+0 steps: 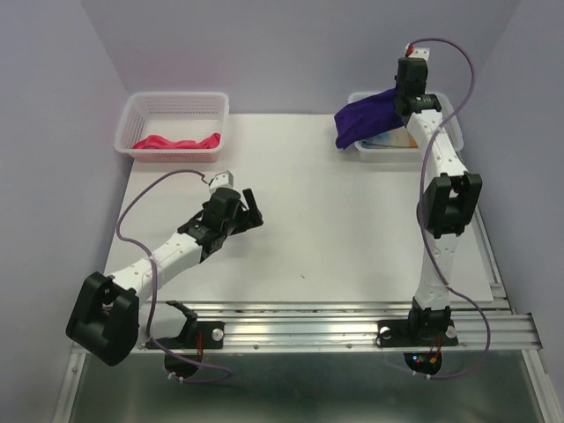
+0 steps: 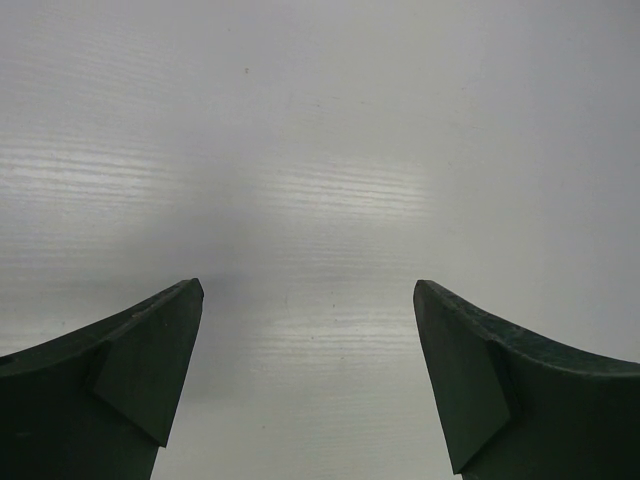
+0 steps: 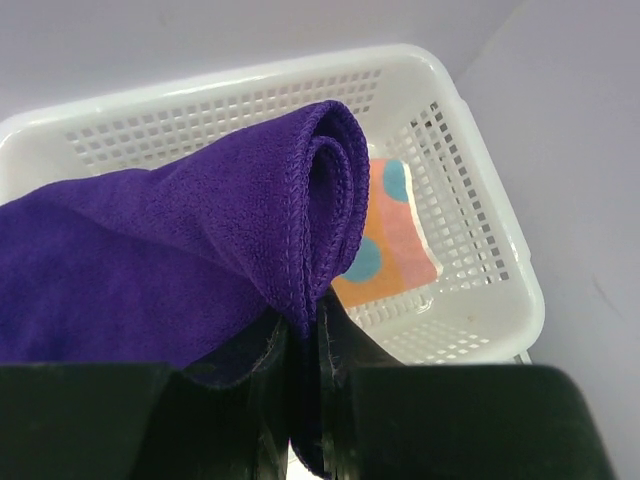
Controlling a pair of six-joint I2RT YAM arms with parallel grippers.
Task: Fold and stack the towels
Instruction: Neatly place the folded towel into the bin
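Observation:
A dark purple towel [image 1: 366,115] [image 3: 180,240] hangs over the left rim of the right-hand white mesh basket [image 1: 441,148] [image 3: 480,250] at the back. My right gripper [image 1: 407,92] [image 3: 305,330] is shut on a folded edge of it, above the basket. Under it in that basket lies a spotted towel [image 3: 385,240] [image 1: 388,141] with orange, pink and blue patches. A bright pink-red towel [image 1: 176,142] lies crumpled in the left-hand basket [image 1: 173,106]. My left gripper [image 1: 249,209] [image 2: 308,300] hovers open over bare white table, holding nothing.
The white tabletop [image 1: 335,229] spans between the two baskets and the arm bases. A metal rail [image 1: 335,330] runs along the near edge. Grey walls close in the back and sides.

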